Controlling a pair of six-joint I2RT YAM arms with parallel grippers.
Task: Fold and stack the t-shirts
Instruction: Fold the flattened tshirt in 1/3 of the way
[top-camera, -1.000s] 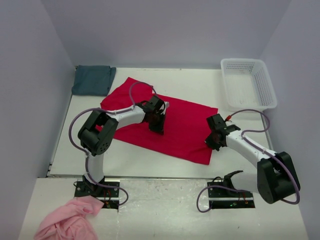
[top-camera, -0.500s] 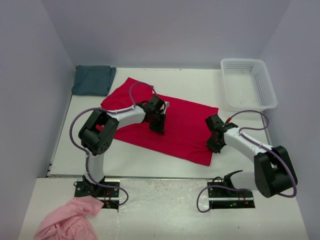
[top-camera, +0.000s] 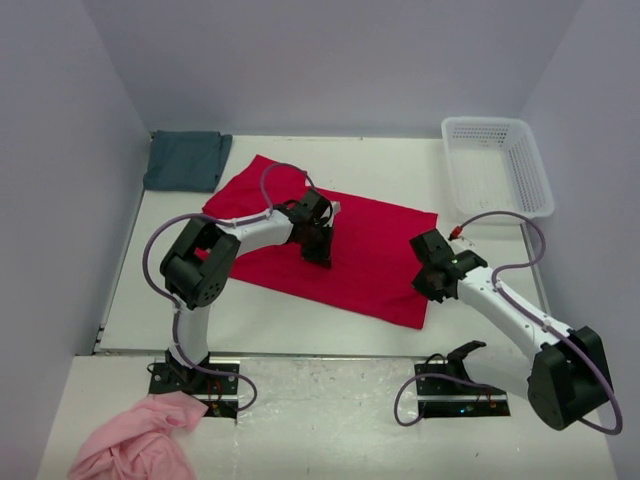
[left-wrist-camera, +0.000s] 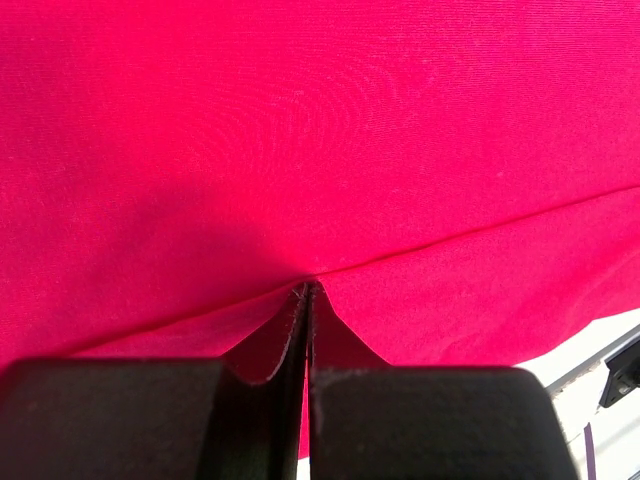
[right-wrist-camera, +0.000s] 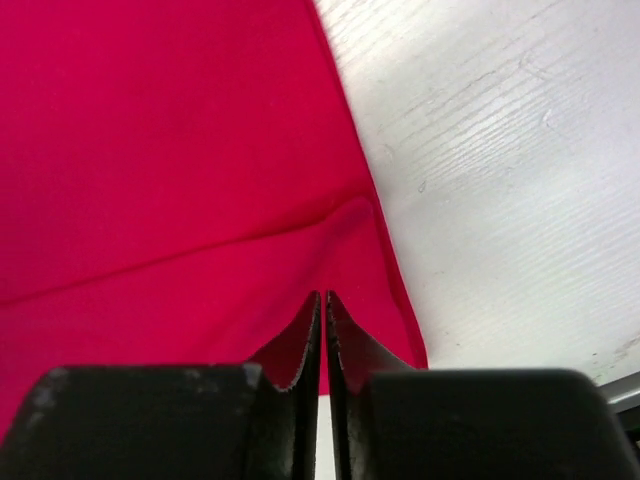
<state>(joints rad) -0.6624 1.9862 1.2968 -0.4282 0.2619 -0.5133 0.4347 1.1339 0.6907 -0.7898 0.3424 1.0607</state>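
Though beyond wrist views, teal t-shirt (top-camera: 186, 160) overhead.

crimson t-shirt (top-camera: 370, 262) spread flat and askew at centre, teal t-shirt (top-camera: 185, 160) folded at far-left corner

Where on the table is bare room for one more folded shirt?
Bare: the far strip between the teal t-shirt and the white basket; the near strip between the red t-shirt and the arm bases. Crowded: the centre, under the red t-shirt and both arms.
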